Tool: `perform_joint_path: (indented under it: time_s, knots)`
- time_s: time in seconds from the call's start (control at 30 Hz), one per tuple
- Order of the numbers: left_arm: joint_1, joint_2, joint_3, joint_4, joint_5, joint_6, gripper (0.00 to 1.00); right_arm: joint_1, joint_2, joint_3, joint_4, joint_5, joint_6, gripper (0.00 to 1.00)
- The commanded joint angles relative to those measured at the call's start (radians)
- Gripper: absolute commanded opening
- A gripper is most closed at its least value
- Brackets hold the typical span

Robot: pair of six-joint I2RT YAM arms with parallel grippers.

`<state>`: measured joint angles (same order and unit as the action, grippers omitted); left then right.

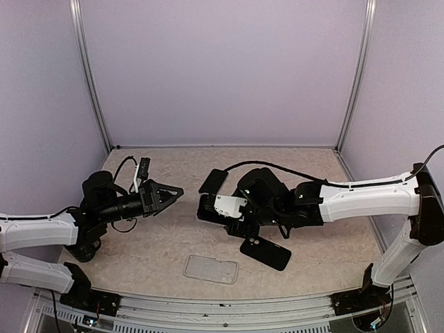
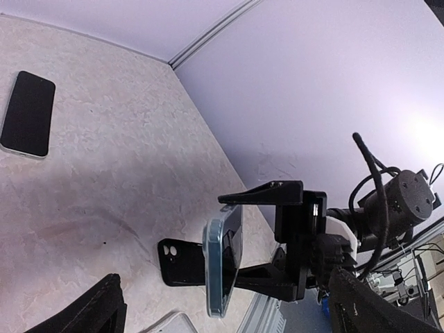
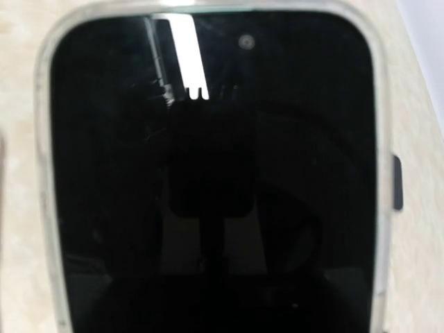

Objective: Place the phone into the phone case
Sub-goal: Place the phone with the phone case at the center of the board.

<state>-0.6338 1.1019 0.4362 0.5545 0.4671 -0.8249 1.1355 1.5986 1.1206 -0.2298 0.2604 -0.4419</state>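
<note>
Looks like we're nearly done: right jaws clamp the phone (image 3: 208, 139) already sitting in its case (image 3: 41, 180), left jaws gape empty, only set-down remains.

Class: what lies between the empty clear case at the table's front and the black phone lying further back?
The right hand, gripping a cased phone, as seen in the top view.

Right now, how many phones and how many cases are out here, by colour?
Phones: 2 (held phone, flat phone)
Clear cases: 2 (fitted case, loose case)
Black case: 1
Total: 5
</note>
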Motion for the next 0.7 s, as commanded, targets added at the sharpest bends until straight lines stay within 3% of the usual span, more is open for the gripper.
perform_joint_path:
  time_s: [0.0,0.67]
  knots:
    - [0.008,-0.021,-0.019,0.03,-0.016,-0.009,0.99,-0.046,-0.025,0.066,0.014,0.03,0.084,0.29]
    - [0.009,0.001,-0.019,0.054,-0.007,-0.026,0.99,-0.347,0.002,0.14,-0.122,0.088,0.39,0.31]
